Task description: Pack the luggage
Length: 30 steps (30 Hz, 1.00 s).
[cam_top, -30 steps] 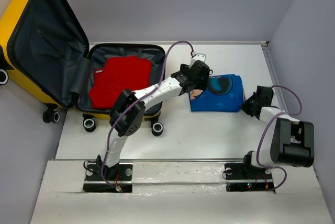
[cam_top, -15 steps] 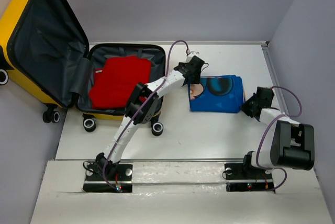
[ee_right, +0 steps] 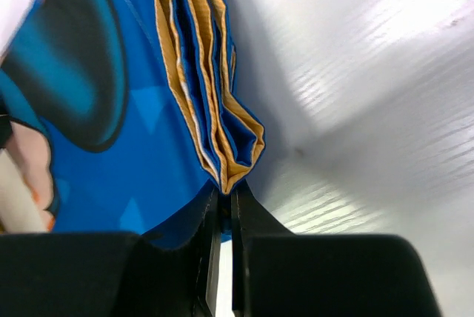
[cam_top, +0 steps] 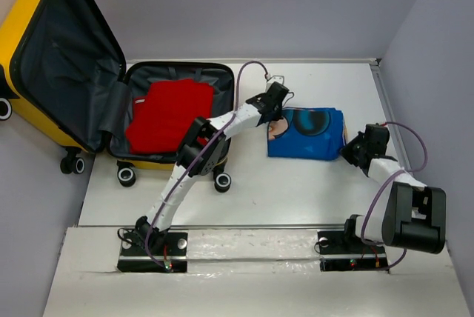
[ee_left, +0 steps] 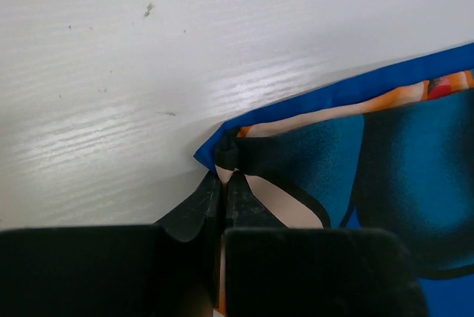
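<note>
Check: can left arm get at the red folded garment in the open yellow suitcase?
Probably, but not now: left gripper is shut on a corner of the blue printed garment. The red folded garment lies uncovered in the open yellow suitcase.

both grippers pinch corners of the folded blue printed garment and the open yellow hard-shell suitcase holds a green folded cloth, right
Not quite: the folded cloth in the open yellow hard-shell suitcase is red, not green, as the top external view shows. The rest holds: the left gripper and right gripper each pinch a corner of the folded blue printed garment.
</note>
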Tool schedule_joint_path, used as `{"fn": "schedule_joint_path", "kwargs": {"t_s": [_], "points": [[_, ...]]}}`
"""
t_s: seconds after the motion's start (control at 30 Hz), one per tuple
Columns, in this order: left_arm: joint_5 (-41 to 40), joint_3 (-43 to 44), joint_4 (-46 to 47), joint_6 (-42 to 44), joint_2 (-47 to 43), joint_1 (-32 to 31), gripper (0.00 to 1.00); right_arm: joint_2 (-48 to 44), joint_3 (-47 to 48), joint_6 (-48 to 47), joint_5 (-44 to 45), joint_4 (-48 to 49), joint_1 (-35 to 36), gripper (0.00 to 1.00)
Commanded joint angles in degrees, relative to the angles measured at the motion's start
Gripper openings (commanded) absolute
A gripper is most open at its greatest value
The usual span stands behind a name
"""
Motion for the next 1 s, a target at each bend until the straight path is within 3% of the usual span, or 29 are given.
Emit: {"fn": "schedule_joint_path", "kwargs": {"t_s": [0.0, 0.13, 0.33, 0.5, 0.53, 0.57, 0.67, 0.7, 0.73, 0.77, 0.8, 0.83, 0.9, 0.93, 0.97], "points": [[5.5, -4.6, 3.6, -1.0, -11.3, -1.1, 0.06, -5.5, 1.0, -0.4, -4.6, 2.1, 1.6, 0.07], [5.1, -3.4, 3.0, 1.4, -20.0, -1.1, 0.06, -12.2, 6.4, -0.4, -3.8, -4.2, 7.0, 0.07], [5.8, -5.0, -2.2, 2.9, -32.4, 3.8, 0.06, -12.3, 17.6, 1.0, -1.4, -7.9, 17.5, 0.07], [6.2, -17.2, -2.7, 3.0, -47.9, 16.1, 0.06, -3.1, 32.4, 1.2, 1.4, -8.4, 29.2, 0.07], [5.9, -18.9, -2.8, 3.6, -49.8, 18.3, 0.06, -0.9, 34.8, 0.9, 2.3, -8.3, 34.4, 0.07], [5.9, -20.5, -3.2, 3.7, -51.9, 23.1, 0.06, 1.4, 40.0, 0.6, 4.3, -8.3, 36.9, 0.07], [5.8, -26.3, -4.3, 5.0, -57.7, 31.3, 0.07, 13.2, 48.5, 0.0, 4.6, -8.6, 44.8, 0.07], [4.9, -28.7, -5.6, 5.4, -59.3, 36.5, 0.17, 19.6, 54.5, 0.0, 4.5, -8.7, 46.5, 0.07], [2.4, -29.8, -6.1, 7.0, -59.8, 38.9, 0.56, 23.0, 57.4, -0.1, 3.8, -9.1, 49.4, 0.08], [0.6, -31.6, -7.3, 7.7, -60.5, 40.9, 0.84, 26.3, 63.3, -0.1, 3.0, -9.3, 50.6, 0.12], [-1.4, -32.0, -8.4, 8.3, -60.8, 43.3, 0.99, 29.9, 66.7, -0.5, 1.9, -9.8, 51.6, 0.23], [-3.5, -32.5, -9.1, 8.3, -61.5, 44.0, 0.99, 37.4, 70.6, -1.3, 0.8, -13.6, 52.5, 0.5], [-3.7, -35.0, -7.5, 8.5, -66.4, 44.6, 0.99, 43.7, 77.9, -5.0, 1.1, -19.3, 55.2, 0.7], [-3.2, -35.5, -7.2, 8.3, -68.1, 44.2, 0.99, 46.8, 81.6, -5.9, 2.9, -22.0, 55.8, 0.85], [-3.6, -35.9, -7.4, 8.0, -70.1, 44.1, 0.99, 47.5, 81.8, -6.3, 2.8, -22.1, 55.8, 0.9]]}}
